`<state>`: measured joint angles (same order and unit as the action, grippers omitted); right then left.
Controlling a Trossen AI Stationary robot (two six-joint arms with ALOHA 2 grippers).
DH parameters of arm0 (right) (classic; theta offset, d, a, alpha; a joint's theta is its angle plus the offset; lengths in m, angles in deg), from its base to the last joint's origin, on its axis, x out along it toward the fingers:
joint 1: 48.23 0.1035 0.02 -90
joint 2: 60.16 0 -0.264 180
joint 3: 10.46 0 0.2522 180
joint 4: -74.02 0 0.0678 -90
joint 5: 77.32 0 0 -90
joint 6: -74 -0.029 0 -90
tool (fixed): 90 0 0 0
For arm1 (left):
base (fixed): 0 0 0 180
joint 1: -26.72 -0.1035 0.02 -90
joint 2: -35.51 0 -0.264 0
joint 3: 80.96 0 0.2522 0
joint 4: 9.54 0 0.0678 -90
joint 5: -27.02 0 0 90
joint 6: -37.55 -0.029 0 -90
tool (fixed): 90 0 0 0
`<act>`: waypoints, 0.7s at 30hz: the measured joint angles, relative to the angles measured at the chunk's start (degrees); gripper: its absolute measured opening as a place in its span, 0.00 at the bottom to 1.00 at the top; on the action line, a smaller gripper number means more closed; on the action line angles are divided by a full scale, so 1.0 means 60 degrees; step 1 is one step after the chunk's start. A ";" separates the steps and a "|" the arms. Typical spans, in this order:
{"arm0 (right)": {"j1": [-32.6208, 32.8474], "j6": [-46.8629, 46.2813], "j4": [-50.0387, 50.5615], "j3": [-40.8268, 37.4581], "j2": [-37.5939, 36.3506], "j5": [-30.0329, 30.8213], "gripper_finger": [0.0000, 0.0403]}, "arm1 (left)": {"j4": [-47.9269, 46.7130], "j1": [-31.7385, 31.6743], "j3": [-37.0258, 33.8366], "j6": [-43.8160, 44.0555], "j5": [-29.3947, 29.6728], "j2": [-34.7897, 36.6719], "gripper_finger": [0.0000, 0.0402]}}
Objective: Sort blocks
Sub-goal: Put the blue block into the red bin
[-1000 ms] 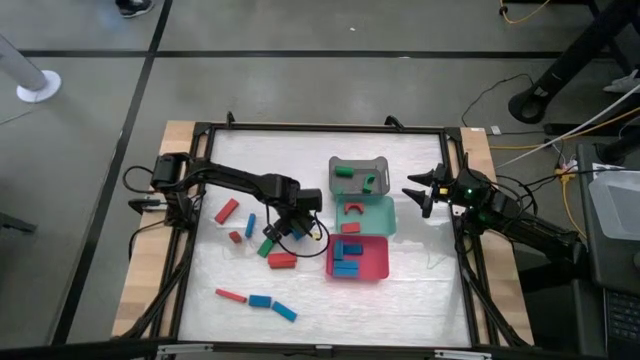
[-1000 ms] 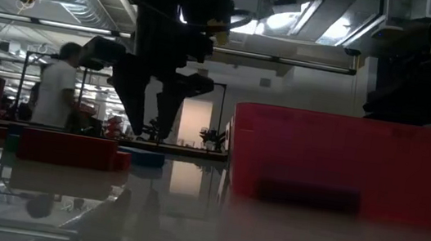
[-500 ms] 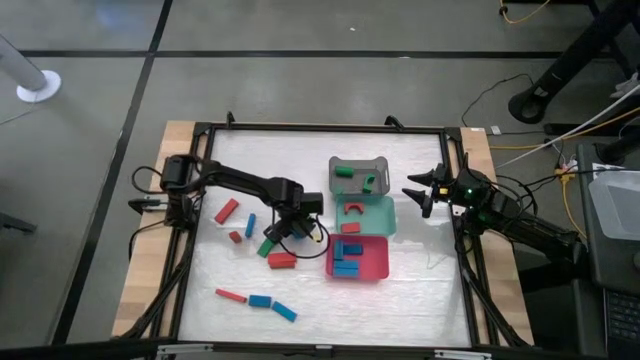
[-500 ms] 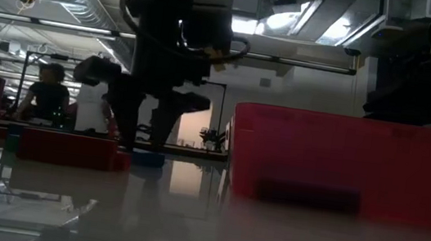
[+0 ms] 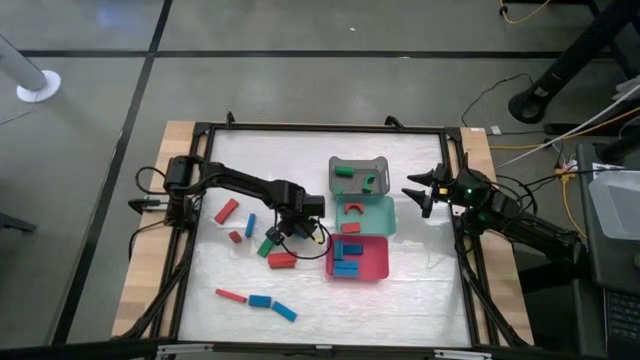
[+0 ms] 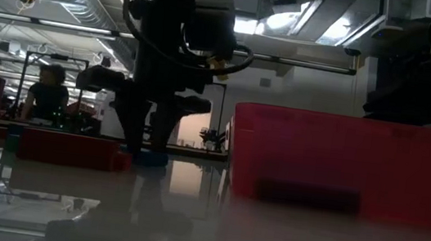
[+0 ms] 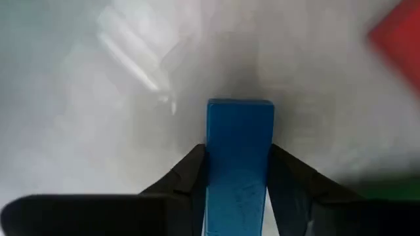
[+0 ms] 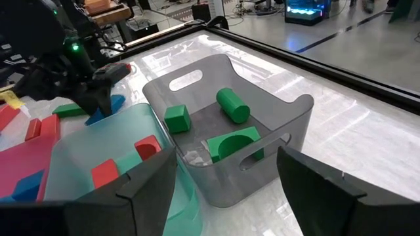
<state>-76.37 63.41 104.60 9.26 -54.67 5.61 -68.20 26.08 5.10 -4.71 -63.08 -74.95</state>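
My left gripper (image 5: pixel 285 229) is down at the table middle, left of the trays, shut on a blue bar block (image 7: pixel 239 157); the low view shows its fingers (image 6: pixel 148 133) reaching down to that block (image 6: pixel 150 158). Loose blocks lie flat around it: a green one (image 5: pixel 266 246), a red one (image 5: pixel 281 260), a blue one (image 5: pixel 250 225). My right gripper (image 5: pixel 420 192) waits open by the table's right edge, beside the grey tray (image 8: pixel 289 141), which holds green blocks (image 8: pixel 233 105). My left gripper pinches the blue bar block between its two fingers, which lie along its two long sides (image 7: pixel 216 177). The fingers (image 6: pixel 139 128) come from above, pointing down. The block's free end (image 7: pixel 239 111) sticks out past the fingertips, and the bar sits at table level.
Three trays stand right of the table middle: grey (image 5: pixel 380 165) farthest, teal (image 5: pixel 385 215) with red blocks, red (image 5: pixel 378 262) with blue blocks. More blocks lie at left (image 5: pixel 227 210) and near the front edge (image 5: pixel 260 300). A person sits in the room behind (image 6: pixel 47 96).
My left gripper has come down to the table over the blue bar block, shifting slightly toward the table's right. The right arm has kept still. A different person now shows in the room behind.
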 joint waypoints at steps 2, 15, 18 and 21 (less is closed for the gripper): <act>0.0000 0.0000 0.0003 -0.0004 -0.0003 0.0000 0.66 | -0.0126 -0.0053 0.0153 0.0539 0.0063 0.0075 0.27; 0.0000 0.0001 -0.0007 -0.0004 -0.0004 0.0000 0.66 | 0.1355 -0.0392 0.1397 0.4330 -0.1268 0.1383 0.27; 0.0000 0.0000 -0.0007 -0.0004 -0.0004 0.0000 0.66 | 0.3068 -0.0069 0.1444 0.5325 -0.1423 0.1451 0.27; 0.0000 0.0000 -0.0011 -0.0004 -0.0004 0.0000 0.66 | 0.4744 0.0360 0.1444 0.6226 -0.1460 0.1316 0.27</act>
<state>-76.37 63.41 104.53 9.23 -54.69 5.61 -39.73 28.24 13.77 32.64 -71.84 -67.06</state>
